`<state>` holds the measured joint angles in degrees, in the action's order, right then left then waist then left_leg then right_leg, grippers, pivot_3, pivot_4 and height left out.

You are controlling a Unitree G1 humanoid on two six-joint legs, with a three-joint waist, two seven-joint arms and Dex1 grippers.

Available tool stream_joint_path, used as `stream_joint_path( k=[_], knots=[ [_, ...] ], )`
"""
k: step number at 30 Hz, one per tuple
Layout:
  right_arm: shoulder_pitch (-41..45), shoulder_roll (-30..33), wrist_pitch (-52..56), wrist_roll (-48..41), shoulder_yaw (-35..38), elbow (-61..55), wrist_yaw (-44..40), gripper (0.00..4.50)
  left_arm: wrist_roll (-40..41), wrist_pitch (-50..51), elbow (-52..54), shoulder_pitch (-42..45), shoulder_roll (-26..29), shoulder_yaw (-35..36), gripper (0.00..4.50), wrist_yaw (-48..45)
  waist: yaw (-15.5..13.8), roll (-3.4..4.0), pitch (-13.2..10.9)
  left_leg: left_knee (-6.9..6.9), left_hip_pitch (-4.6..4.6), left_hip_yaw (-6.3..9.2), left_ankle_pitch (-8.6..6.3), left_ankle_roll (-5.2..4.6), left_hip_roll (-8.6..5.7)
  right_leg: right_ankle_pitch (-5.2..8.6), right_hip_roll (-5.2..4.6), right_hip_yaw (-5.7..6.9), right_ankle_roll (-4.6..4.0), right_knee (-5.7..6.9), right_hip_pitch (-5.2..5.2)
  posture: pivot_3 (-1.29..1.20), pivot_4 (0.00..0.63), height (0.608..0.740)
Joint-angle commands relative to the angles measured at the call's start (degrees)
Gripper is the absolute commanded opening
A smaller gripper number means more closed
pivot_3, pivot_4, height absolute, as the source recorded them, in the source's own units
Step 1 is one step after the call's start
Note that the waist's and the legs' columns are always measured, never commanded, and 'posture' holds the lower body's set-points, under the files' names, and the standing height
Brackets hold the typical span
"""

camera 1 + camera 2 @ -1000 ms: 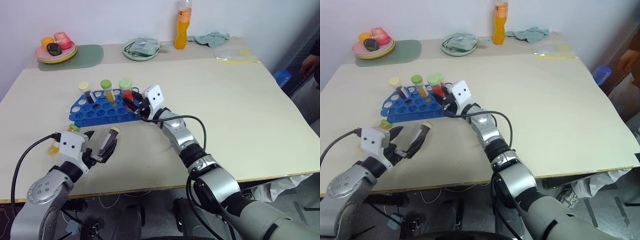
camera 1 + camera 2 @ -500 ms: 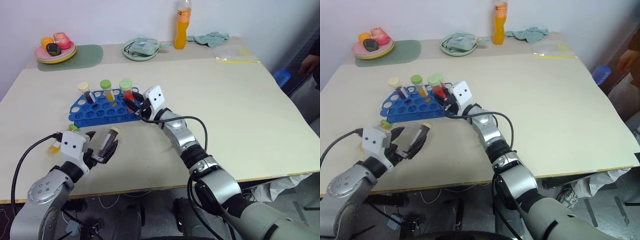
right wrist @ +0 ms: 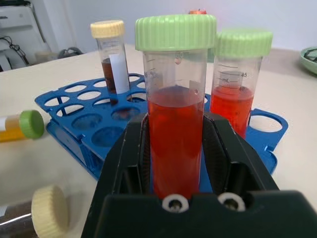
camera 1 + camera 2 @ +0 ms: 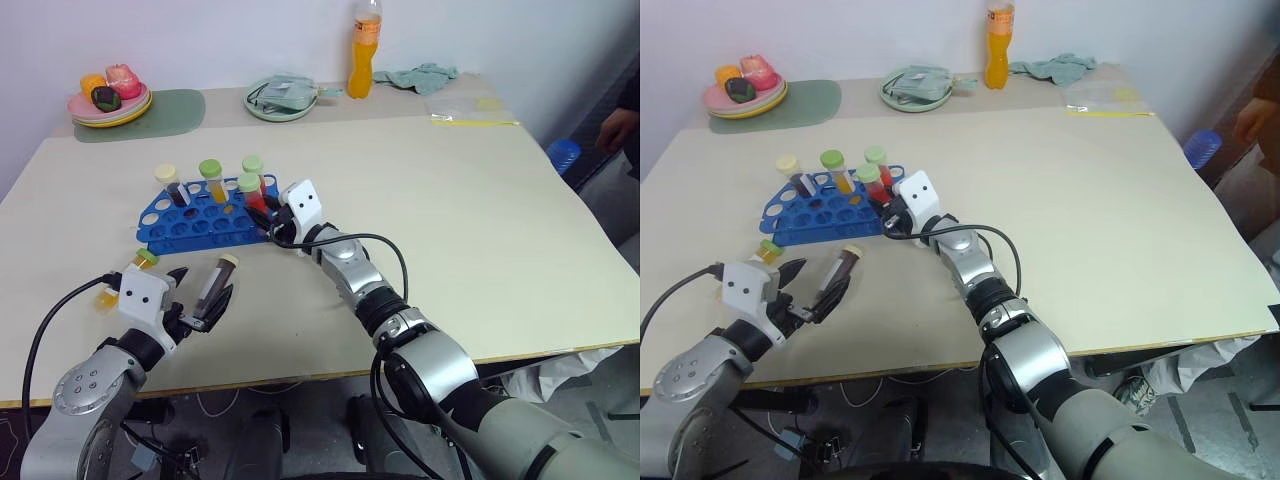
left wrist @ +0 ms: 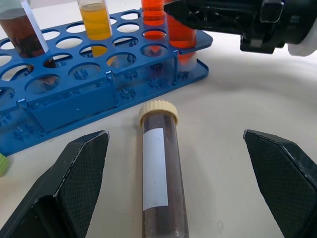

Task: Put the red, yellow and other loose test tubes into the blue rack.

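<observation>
Right wrist view: a red tube point(image 3: 174, 124) is clamped upright in the right gripper point(image 3: 173, 163) jaws over the blue rack point(image 4: 205, 222), at frame centre, apparently for seating. A brown tube point(image 5: 161, 186) lies on the surface between the left gripper point(image 5: 176, 191) open jaws, lower centre.

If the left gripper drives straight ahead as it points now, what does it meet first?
Probably the dark tube lying on the table between the open left gripper's fingers; beyond its cream cap stands the blue rack. Depth is uncertain.
</observation>
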<state>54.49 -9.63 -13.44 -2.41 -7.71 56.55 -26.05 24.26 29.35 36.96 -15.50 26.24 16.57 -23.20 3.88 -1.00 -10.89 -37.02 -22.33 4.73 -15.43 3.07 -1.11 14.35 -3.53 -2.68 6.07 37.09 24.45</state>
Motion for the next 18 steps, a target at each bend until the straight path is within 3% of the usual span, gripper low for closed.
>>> stream_joint_path(
  k=[1, 4, 8, 11, 14, 18],
  knots=[
    [1.33, -2.66, -1.03, -0.44, 0.28, -1.14, -1.23, 1.57, 0.19, -0.43, 2.13, -0.05, -0.05, 0.33, 4.50, 0.46, 0.00, 0.00, 0.00, 0.00, 0.00, 0.00, 0.00, 0.00, 0.00, 0.00, 0.00, 0.00, 0.00, 0.00, 0.00, 0.00, 0.150, 0.740],
    [-0.15, -2.02, -0.27, -1.16, 0.06, -3.83, -3.78, 2.47, -0.21, -0.22, 1.83, 0.09, -0.08, 0.55, 4.50, 1.19, 0.04, 0.00, 0.00, 0.00, 0.00, 0.00, 0.00, 0.00, 0.00, 0.00, 0.00, 0.00, 0.00, 0.00, 0.00, 0.00, 0.150, 0.740],
    [-2.91, 0.30, -0.67, 1.17, -1.27, -10.59, -2.31, 4.34, 1.53, 3.85, 2.46, 1.80, 0.96, 1.81, 4.50, 2.69, -0.05, -0.01, 0.00, 0.00, 0.00, 0.02, 0.00, 0.00, 0.00, 0.00, 0.00, 0.00, 0.00, 0.00, 0.00, 0.00, 0.150, 0.740],
    [-8.48, 5.58, 4.50, 0.61, -2.53, -23.23, -6.64, 4.43, 3.84, 14.93, 5.52, 6.25, 5.42, 3.96, 4.50, 5.42, -0.47, -0.04, 0.01, -0.01, -0.03, 0.05, 0.00, 0.00, -0.02, 0.00, -0.01, 0.02, 0.01, -0.01, -0.01, 0.00, 0.150, 0.740],
    [-13.09, 10.80, 11.06, -0.80, -3.41, -34.90, -11.19, 4.43, 4.57, 29.19, 8.02, 13.65, 13.26, 5.01, 4.50, 7.99, -1.35, -0.05, 0.00, -0.10, -0.08, 0.12, 0.00, 0.00, -0.04, 0.00, -0.02, 0.09, 0.02, 0.01, -0.01, 0.00, 0.150, 0.740],
    [-16.80, 18.59, 18.33, -2.35, -4.70, -46.01, -18.45, 4.43, 15.13, 45.60, 4.54, 23.17, 20.02, 11.45, 4.50, 2.93, -0.75, 0.02, -0.04, -0.09, -0.01, 0.07, 0.00, 0.00, -0.02, 0.00, 0.04, 0.03, 0.04, 0.03, -0.03, 0.00, 0.150, 0.740]
  ],
)
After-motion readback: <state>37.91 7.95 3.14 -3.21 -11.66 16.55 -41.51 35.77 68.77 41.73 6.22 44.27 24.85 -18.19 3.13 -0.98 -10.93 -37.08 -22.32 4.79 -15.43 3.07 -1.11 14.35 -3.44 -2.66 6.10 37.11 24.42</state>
